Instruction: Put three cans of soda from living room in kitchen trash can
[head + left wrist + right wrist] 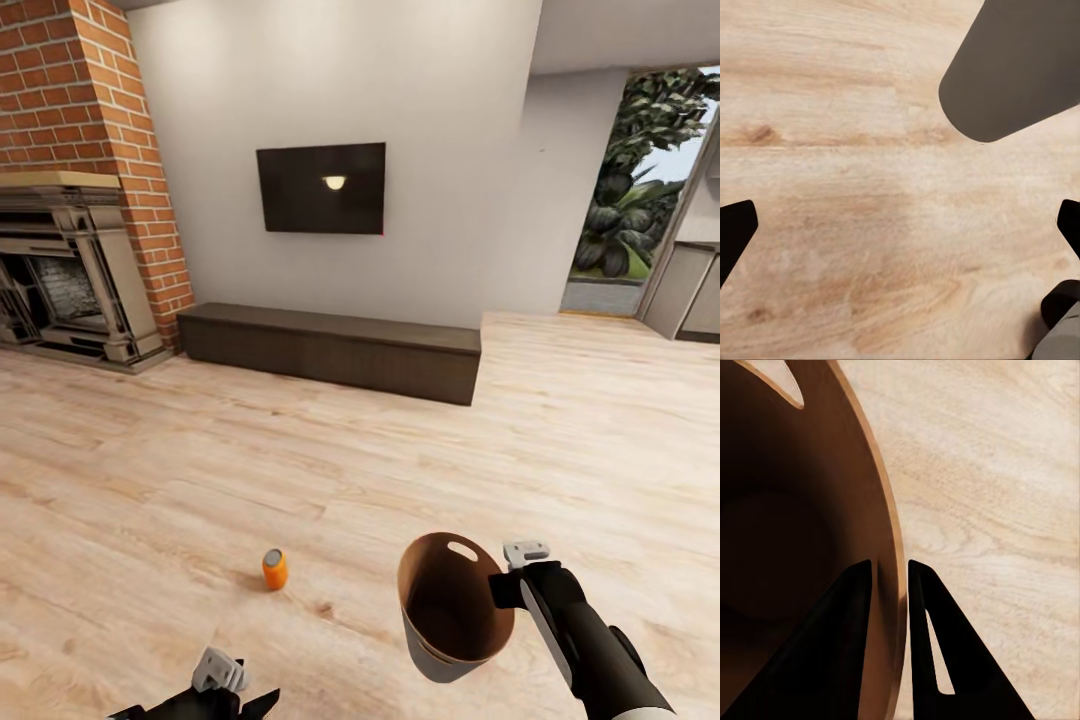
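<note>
Living room: light wood plank floor point(300, 450), brick fireplace point(70, 260) far left, long dark low cabinet point(330, 350) along the wall under a wall-mounted TV point(320, 188). Trash can point(455, 610) is off the floor, tilted, mouth toward the camera, oval hand slot at the far rim. Right gripper point(889, 574) is clamped on its rim, one finger inside, one outside. Left gripper point(900, 225) hangs low over bare floor, fingers spread wide, holding nothing. Orange-red soda can point(275, 569) sits on the floor, left of the bin, apart from it.
</note>
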